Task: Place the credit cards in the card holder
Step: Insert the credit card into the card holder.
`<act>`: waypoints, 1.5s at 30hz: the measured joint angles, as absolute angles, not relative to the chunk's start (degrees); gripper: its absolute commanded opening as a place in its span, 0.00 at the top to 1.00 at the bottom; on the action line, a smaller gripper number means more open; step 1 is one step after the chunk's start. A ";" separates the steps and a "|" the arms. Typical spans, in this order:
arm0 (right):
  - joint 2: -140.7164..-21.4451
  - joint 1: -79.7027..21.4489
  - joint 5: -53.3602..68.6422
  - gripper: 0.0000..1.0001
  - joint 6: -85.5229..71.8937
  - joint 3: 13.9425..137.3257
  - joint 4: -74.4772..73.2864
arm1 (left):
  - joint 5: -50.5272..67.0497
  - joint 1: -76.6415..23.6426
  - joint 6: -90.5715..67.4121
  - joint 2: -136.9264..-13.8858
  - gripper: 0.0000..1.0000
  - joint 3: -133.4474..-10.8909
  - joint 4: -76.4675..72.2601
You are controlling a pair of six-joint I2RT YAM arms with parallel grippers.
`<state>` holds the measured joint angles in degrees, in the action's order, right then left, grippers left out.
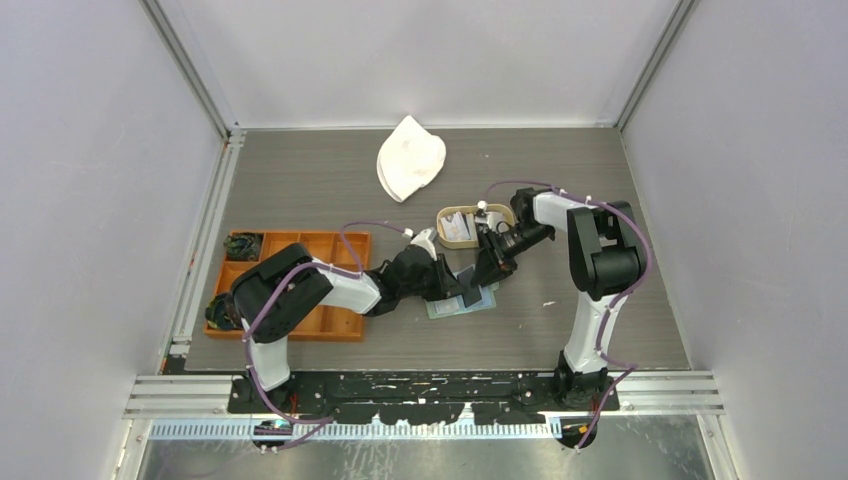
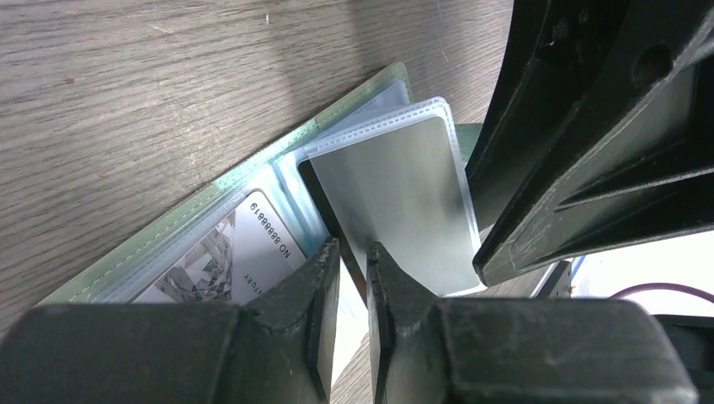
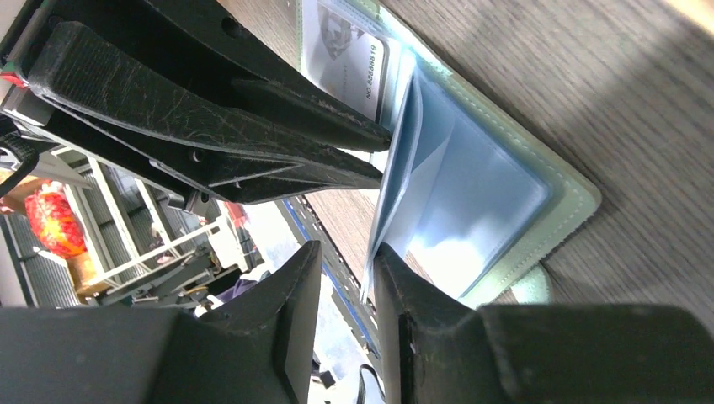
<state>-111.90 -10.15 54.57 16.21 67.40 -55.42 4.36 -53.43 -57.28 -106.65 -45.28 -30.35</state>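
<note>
The sage-green card holder [image 1: 452, 306] lies open on the table between my two grippers, and its green edge also shows in the left wrist view [image 2: 253, 164] and the right wrist view [image 3: 566, 200]. A black credit card [image 2: 396, 202] stands tilted, mostly inside a raised clear pocket. My left gripper [image 2: 354, 250] has its jaws a narrow gap apart, with the card's edge running into that gap. A white printed card [image 2: 244, 252] sits in another pocket. My right gripper [image 3: 348, 250] is also narrowly apart, with the clear leaf's edge [image 3: 375, 236] against one finger. More cards [image 1: 462, 228] lie in the oval tray.
The oval tan tray [image 1: 447, 241] stands just behind the card holder. An orange compartmented tray [image 1: 300, 245] with dark items sits at the left, under my left arm. A white cloth [image 1: 410, 160] lies at the back. My two grippers [image 1: 480, 282] crowd each other over the holder.
</note>
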 measured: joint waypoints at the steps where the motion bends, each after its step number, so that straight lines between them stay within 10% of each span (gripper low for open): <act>1: -111.90 -9.91 54.70 0.66 16.25 67.40 -55.42 | 4.38 -53.39 -57.43 -106.65 0.80 -45.19 -30.52; 24: -114.45 -9.17 59.59 0.88 19.88 68.82 -59.55 | 7.68 -52.27 -58.74 -107.04 0.57 -41.06 -40.03; 45: -119.13 -10.39 63.72 0.85 26.00 71.16 -65.91 | 8.88 -51.05 -61.17 -107.02 0.43 -32.64 -56.86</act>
<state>-119.13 -10.39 63.72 26.00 71.16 -65.91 8.88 -51.05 -61.17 -107.02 -32.64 -56.86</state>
